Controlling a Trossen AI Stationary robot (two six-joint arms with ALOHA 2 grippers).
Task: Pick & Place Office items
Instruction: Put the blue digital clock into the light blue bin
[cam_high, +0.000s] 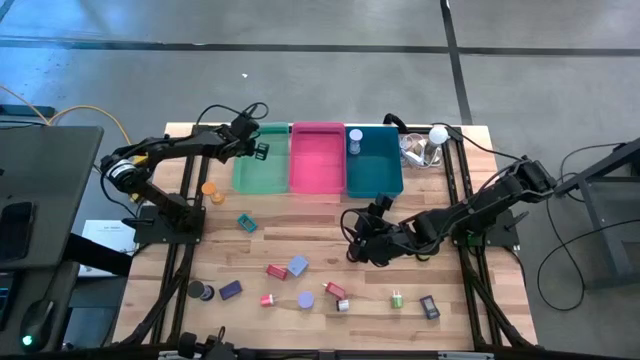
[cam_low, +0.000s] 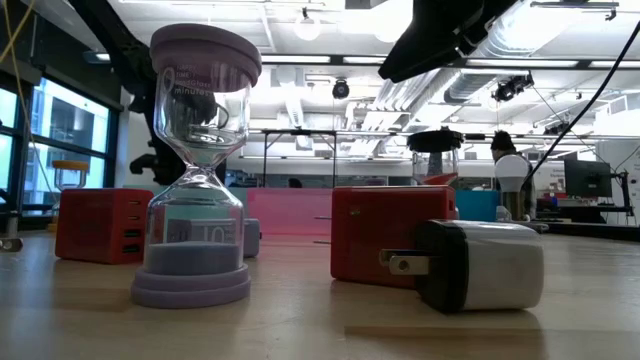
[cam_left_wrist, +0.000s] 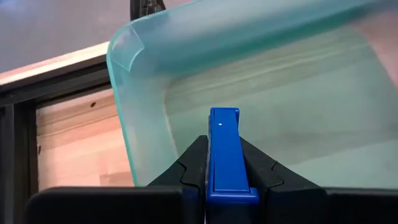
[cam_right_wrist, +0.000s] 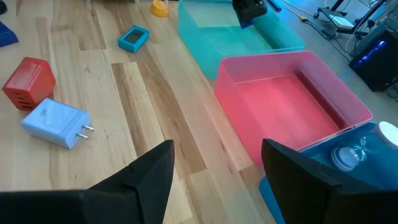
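Wooden slats carry three bins at twelve o'clock and office items (cam_high: 298, 266) scattered toward six. Left gripper (cam_high: 261, 150) reaches over the green bin (cam_high: 245, 176), its fingers clamped on a blue block (cam_left_wrist: 224, 155). Right gripper (cam_high: 358, 240) hangs low at table centre, fingers spread and empty, near the pink bin (cam_right_wrist: 323, 102).

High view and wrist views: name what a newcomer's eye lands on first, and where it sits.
Three bright bins in a row at the table's far edge: the green bin, the pink bin and the teal bin. The left gripper hangs over the green bin with its jaws shut on a blue clip. The right gripper waits open at mid-table, small office items scattered on the wood nearer the front.
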